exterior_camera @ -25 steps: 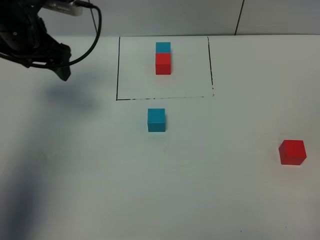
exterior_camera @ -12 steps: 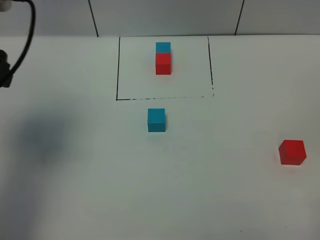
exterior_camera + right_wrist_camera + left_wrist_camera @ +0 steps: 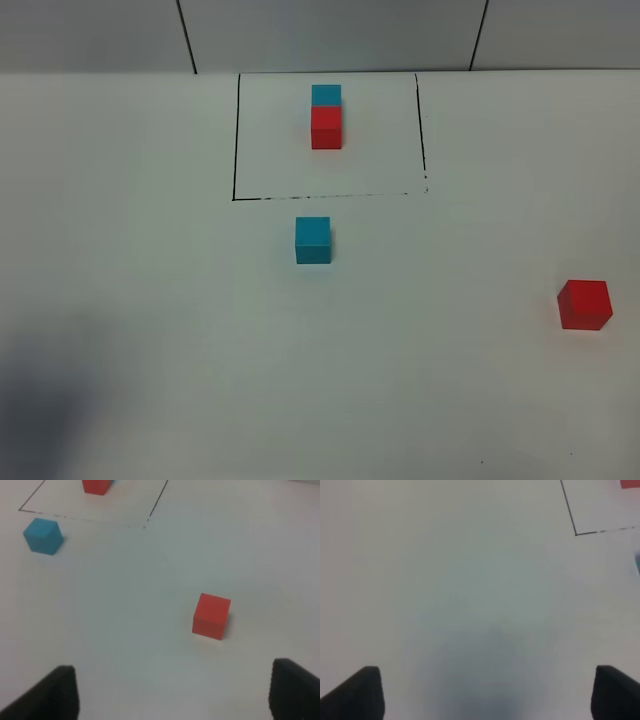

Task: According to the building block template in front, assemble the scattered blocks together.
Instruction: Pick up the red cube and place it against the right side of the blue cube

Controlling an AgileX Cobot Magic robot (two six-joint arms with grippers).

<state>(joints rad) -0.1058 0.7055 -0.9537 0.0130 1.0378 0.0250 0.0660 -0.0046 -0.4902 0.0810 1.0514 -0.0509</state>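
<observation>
The template, a cyan cube (image 3: 325,95) joined to a red cube (image 3: 326,128), sits inside a thin black drawn rectangle (image 3: 236,140) at the back middle. The loose cyan cube (image 3: 312,240) lies just in front of the rectangle. The loose red cube (image 3: 585,304) lies far right, apart from it. Neither arm shows in the exterior high view. My left gripper (image 3: 490,695) is open and empty over bare table, near the rectangle's corner (image 3: 576,533). My right gripper (image 3: 172,695) is open and empty, short of the loose red cube (image 3: 211,616). The loose cyan cube (image 3: 43,535) lies farther off.
The white table (image 3: 150,300) carries only the cubes and the drawn rectangle. A grey wall with dark seams (image 3: 186,35) stands behind the table's back edge. A soft shadow (image 3: 45,400) lies at the front left.
The left arm has pulled out of the exterior high view past the left edge. Its shadow has slid toward the front left. The cubes have not moved.
</observation>
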